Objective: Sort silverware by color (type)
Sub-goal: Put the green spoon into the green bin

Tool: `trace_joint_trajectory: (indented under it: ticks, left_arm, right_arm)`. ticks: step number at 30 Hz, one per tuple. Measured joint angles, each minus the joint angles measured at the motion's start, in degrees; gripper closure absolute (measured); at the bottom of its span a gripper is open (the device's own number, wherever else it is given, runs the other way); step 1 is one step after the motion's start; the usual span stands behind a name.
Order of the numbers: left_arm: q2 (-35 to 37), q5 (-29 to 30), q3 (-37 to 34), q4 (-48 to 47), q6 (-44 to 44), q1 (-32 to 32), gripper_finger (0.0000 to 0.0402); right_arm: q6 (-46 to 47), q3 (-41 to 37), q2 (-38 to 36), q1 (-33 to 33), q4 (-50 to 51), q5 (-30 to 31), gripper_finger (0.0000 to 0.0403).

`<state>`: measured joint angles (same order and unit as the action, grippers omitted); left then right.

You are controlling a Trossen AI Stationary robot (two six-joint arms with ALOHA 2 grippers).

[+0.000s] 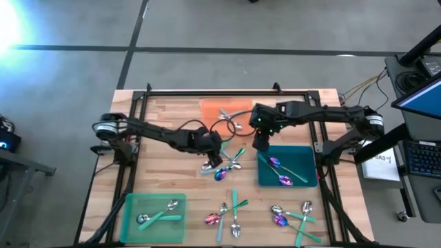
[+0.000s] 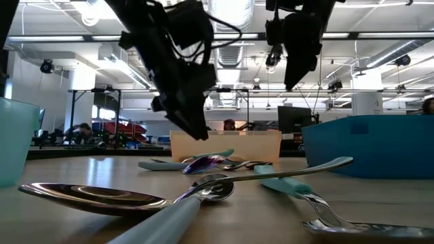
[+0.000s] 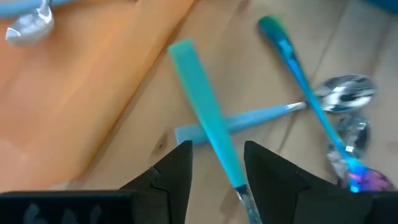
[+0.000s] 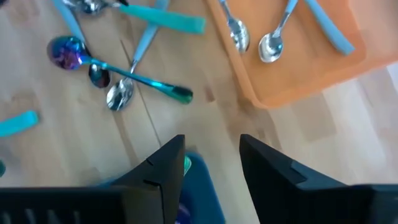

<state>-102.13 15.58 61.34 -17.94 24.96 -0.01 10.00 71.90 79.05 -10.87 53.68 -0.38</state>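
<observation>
My left gripper [image 1: 210, 157] [image 3: 217, 168] is open and hovers just above a cluster of silverware mid-table. Its fingers stand on either side of a teal-handled utensil [image 3: 205, 106] without touching it. That utensil lies across a paler blue-handled one [image 3: 255, 117]. An iridescent spoon [image 3: 298, 68] and a silver spoon bowl [image 3: 345, 93] lie beside them. My right gripper [image 1: 262, 143] [image 4: 211, 162] is open and empty above the far left corner of the blue tray [image 1: 303, 157], which holds iridescent spoons [image 1: 279, 171]. The orange tray [image 1: 213, 109] [image 4: 311, 74] holds silver spoons [image 4: 270, 43].
A green tray [image 1: 131, 207] at the near left holds teal-handled pieces [image 1: 162, 215]. More loose silverware lies along the near edge [image 1: 227, 215] [image 1: 293, 217]. Black frame rails [image 1: 138, 117] run along the table's sides and far edge. In the low view, spoons [image 2: 203, 190] lie close to the camera.
</observation>
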Motion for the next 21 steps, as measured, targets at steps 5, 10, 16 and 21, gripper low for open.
trace_joint_trajectory:
  ticks: [5,10,16,21]
  left_arm:
    - [-2.6,0.08,0.0,1.02,4.49,0.0,0.0272]
    - [-4.39,0.03,0.0,1.35,10.31,-0.25,0.0272]
    - [-6.13,0.38,0.0,1.16,12.66,-0.32,0.0272]
    - [-7.12,0.68,0.02,1.3,13.08,-0.32,0.0277]
  right_arm:
    - [0.05,-0.06,-0.08,0.76,0.71,0.42,0.0267]
    - [-0.09,-0.09,0.19,0.76,0.97,0.44,0.0273]
    - [-0.63,-0.09,0.19,0.76,1.04,0.44,0.0271]
    - [-1.04,-0.09,0.19,0.76,1.02,0.46,0.0278]
